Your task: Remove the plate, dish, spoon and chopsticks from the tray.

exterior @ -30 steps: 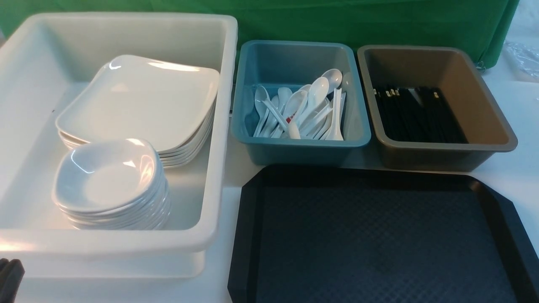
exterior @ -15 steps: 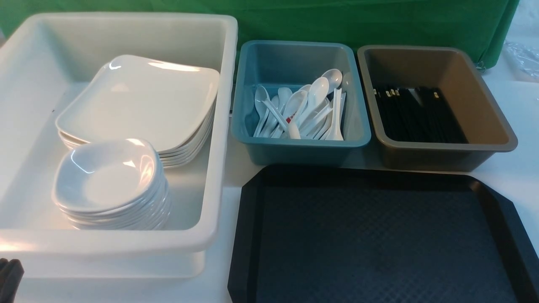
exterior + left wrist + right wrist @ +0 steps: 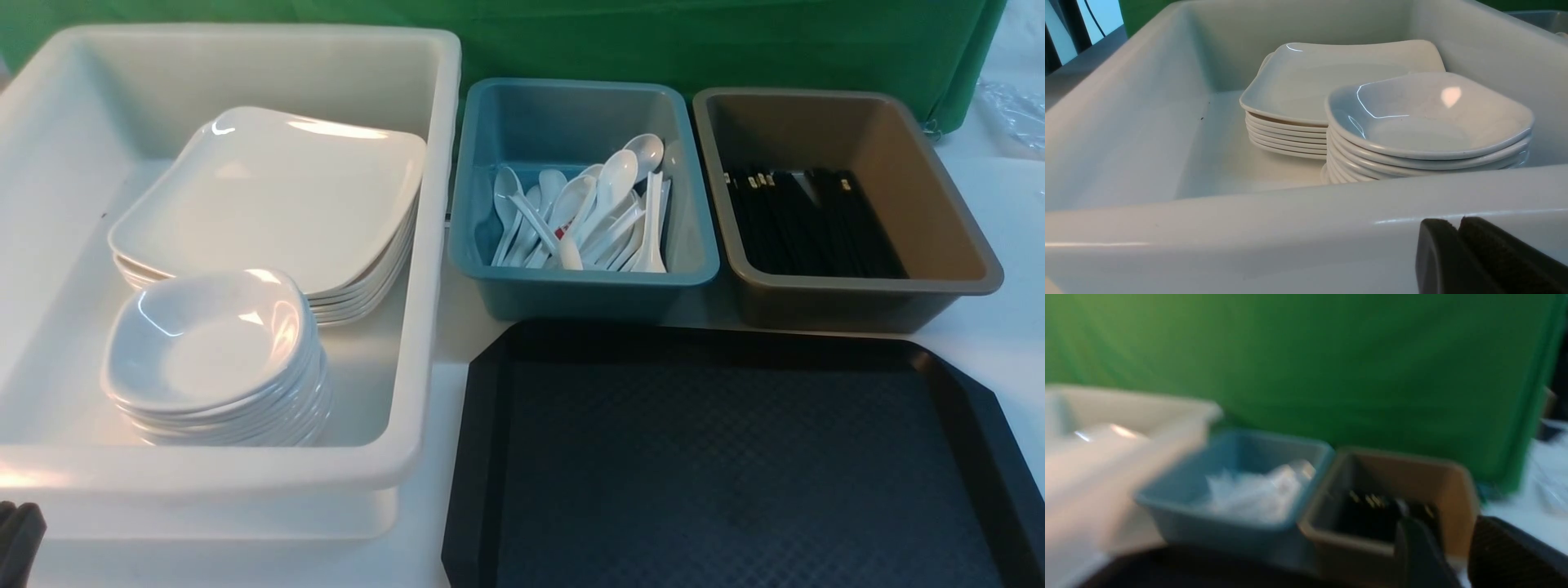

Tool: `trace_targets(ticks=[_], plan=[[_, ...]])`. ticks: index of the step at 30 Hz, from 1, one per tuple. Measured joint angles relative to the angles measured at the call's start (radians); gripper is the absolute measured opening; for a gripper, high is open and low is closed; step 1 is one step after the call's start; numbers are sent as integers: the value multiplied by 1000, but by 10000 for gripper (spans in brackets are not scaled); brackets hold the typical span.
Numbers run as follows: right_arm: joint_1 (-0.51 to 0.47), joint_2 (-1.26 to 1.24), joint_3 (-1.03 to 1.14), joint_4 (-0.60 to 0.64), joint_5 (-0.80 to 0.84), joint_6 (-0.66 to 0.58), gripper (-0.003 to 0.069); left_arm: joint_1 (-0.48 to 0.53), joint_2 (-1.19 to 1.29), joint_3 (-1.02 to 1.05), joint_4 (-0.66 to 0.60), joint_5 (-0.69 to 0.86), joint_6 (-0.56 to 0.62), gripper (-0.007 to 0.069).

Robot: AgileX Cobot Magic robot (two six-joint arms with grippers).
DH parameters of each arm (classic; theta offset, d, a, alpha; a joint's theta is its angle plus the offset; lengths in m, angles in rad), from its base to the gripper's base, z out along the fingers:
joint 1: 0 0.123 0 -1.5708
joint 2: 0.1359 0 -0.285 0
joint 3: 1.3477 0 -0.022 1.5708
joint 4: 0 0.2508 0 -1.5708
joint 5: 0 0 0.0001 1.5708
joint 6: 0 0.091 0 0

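The black tray (image 3: 735, 457) lies at the front right with nothing on its textured surface. White square plates (image 3: 269, 196) sit stacked in the white tub, with a stack of small dishes (image 3: 204, 343) in front of them. White spoons (image 3: 588, 212) lie heaped in the blue tub, and black chopsticks (image 3: 808, 220) lie in the brown tub. My left gripper (image 3: 1457, 222) is shut and empty, just outside the white tub's near wall; its tip shows at the front view's lower left corner (image 3: 16, 531). My right gripper (image 3: 1453, 535) is open and holds nothing, near the tray and facing the brown tub.
The white tub (image 3: 245, 474) fills the left side. The blue tub (image 3: 571, 294) and the brown tub (image 3: 857, 302) stand side by side behind the tray. A green cloth (image 3: 653, 41) hangs at the back. The right wrist view is blurred.
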Motion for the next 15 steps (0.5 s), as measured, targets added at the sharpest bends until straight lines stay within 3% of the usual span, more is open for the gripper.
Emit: trace_targets(ticks=[5, 9, 15], plan=[[-182, -16, 255, 0, 12, -16, 237, 0, 0, 0, 0, 0, 0, 35], [-236, -114, 296, 7, 105, -17, 237, 0, 0, 0, 0, 0, 0, 35], [-238, -177, 296, 11, 139, -21, 237, 0, 0, 0, 2, -4, 0, 35]])
